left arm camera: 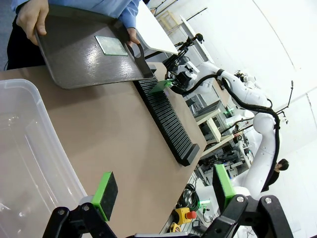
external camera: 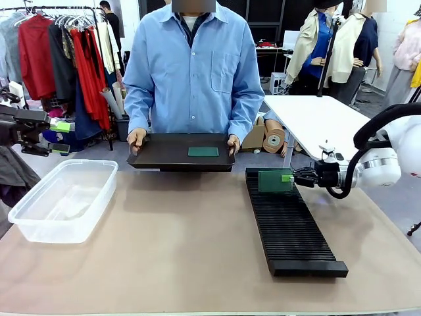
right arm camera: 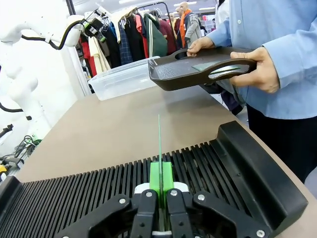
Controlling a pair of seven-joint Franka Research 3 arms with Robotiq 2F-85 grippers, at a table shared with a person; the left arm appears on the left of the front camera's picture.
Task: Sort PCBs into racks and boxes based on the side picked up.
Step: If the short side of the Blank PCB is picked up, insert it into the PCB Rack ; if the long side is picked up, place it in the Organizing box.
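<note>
Your right claw [external camera: 289,177] is clamped on a PCB [external camera: 274,180], held on edge at the far-end slots of the rack [external camera: 293,230]. Can't tell if it's seated. Left claw [left arm camera: 163,191] is wide open and empty, up near the box [external camera: 62,197]. The person holds a tray [external camera: 164,155] with 2 hands across the table, second PCB [external camera: 203,151] flat on it.

PCB [external camera: 274,180] upright over black rack [external camera: 289,230], clear box [external camera: 49,232] left
</note>
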